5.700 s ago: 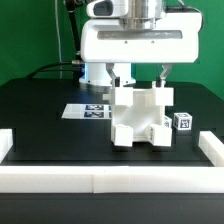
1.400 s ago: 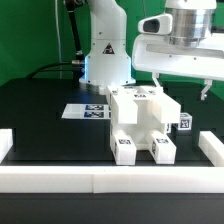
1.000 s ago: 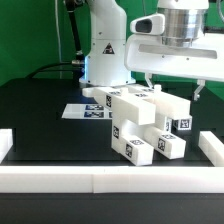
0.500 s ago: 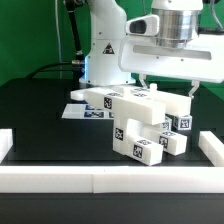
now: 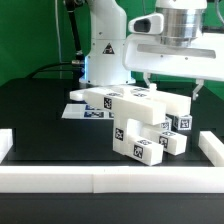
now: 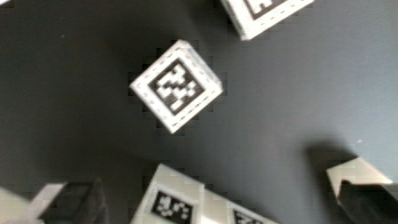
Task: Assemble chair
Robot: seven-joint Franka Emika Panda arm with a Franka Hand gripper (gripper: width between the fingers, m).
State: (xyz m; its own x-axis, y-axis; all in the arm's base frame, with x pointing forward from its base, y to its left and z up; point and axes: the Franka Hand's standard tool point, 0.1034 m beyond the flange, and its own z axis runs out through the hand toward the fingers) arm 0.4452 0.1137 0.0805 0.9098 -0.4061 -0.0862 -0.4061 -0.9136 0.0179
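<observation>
The chair (image 5: 140,122), a blocky white cluster of joined pieces with black-and-white tags, lies tilted on the black table in the middle of the exterior view. Two tagged leg ends (image 5: 143,150) point toward the front. My gripper (image 5: 172,88) hangs just above the chair's far right side. It is open, its two fingers wide apart and holding nothing. In the wrist view both dark fingertips (image 6: 365,185) show at the frame's edge. Tagged white faces of the chair (image 6: 178,206) lie between them, below my gripper (image 6: 217,197).
Long white border rails run along the front (image 5: 110,180), the exterior view's left (image 5: 5,145) and its right (image 5: 212,150). The marker board (image 5: 78,111) lies behind the chair, toward the left. A small white tagged square (image 6: 178,85) shows on the dark table in the wrist view.
Over the last seconds the chair went from upright to tilted, its leg ends swinging toward the front right. My gripper moved down a little, shifted right and stayed open. The last half second shows almost no motion.
</observation>
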